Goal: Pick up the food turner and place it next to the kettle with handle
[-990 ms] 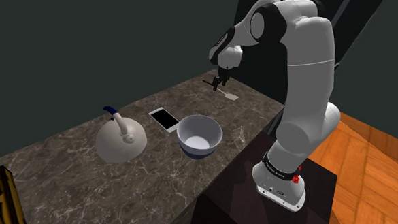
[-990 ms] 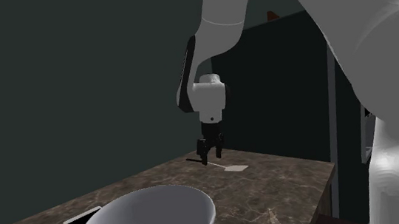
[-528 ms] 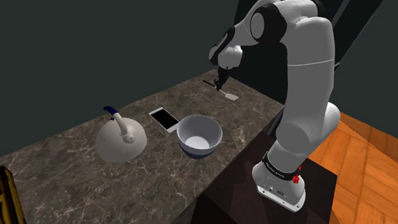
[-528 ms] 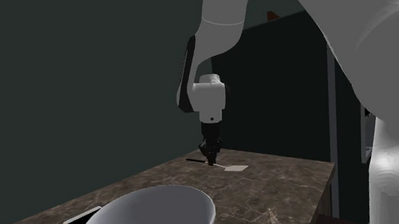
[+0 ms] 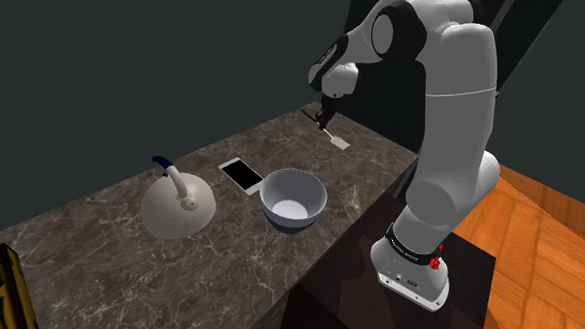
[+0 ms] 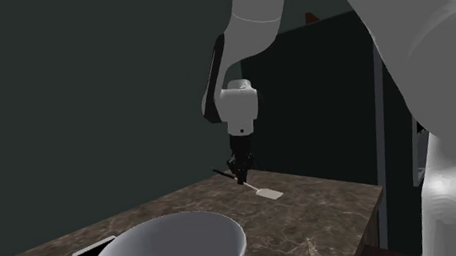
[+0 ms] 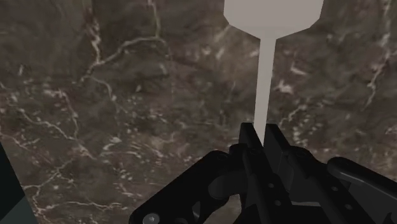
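Pale and thin, the food turner point(image 7: 264, 63) is clamped at its stem by the pincer point(image 7: 262, 131); it is judged light, stiff, tilt-prone.

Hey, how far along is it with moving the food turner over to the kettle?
Done: the tool is shut on the stem of the food turner. In hand: the lift; the turner is tilted, blade low near the counter. Left: carry it past the bowl to the kettle and set it down alongside.
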